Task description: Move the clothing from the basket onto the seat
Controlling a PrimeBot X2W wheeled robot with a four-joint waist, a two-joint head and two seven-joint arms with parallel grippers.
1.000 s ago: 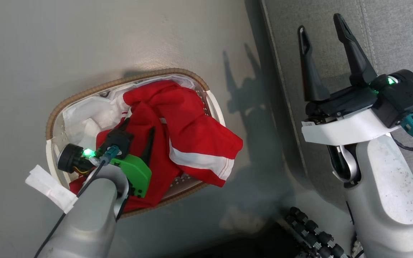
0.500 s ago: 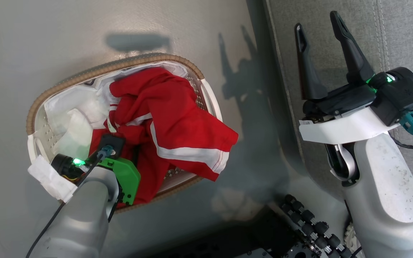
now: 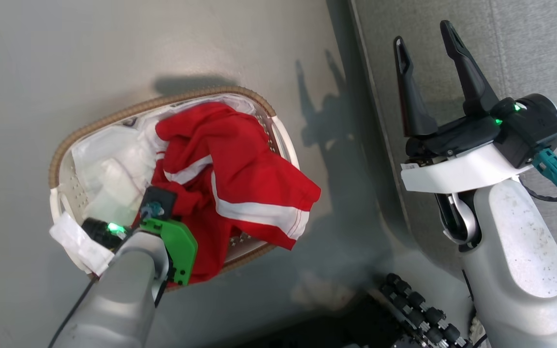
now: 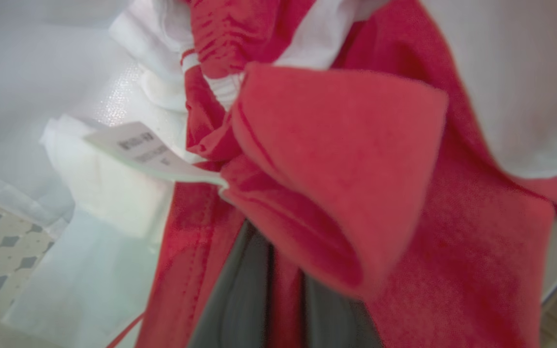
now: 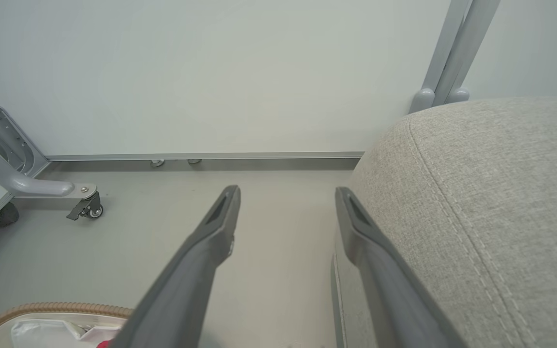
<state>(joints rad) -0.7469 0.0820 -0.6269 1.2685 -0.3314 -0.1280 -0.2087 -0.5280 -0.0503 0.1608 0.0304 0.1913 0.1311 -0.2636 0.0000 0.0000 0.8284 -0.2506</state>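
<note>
1. Two grippers are mine to report: the left gripper [image 4: 283, 295] is down in the basket [image 3: 114, 116], and the right gripper [image 3: 422, 33] hangs in the air well apart from it.
2. My left fingers [image 4: 240, 299] are pressed close together and pinch a fold of the clothing [image 3: 240, 169] between them; red cloth bunches over their tips and hides them.
3. Just ahead of those fingers and to their left, a small white label [image 4: 138, 150] sticks out from a seam of the garment.
4. Further to their left lies the white liner sheet [image 4: 104, 193], crumpled against the perforated basket wall.
5. From the head view, the red garment with white stripes lies heaped in the half of the basket nearer my right arm, and one striped corner hangs over the woven rim on that side.
6. My left wrist, with its green bracket [image 3: 179, 246], stands over the near end of the basket, touching the cloth.
7. My right gripper's fingers are spread wide with nothing between them.
8. They point out over the edge of the seat [image 3: 525, 48]: the grey couch cushion lies beside the right finger, the bare floor [image 3: 114, 48] under the left one.
9. Below and left of my right fingers, the basket's brown rim shows at the edge of that wrist's view.
10. Ahead of them stands a pale wall panel [image 5: 211, 72], with a small castor [image 5: 90, 209] off to the left.
</note>
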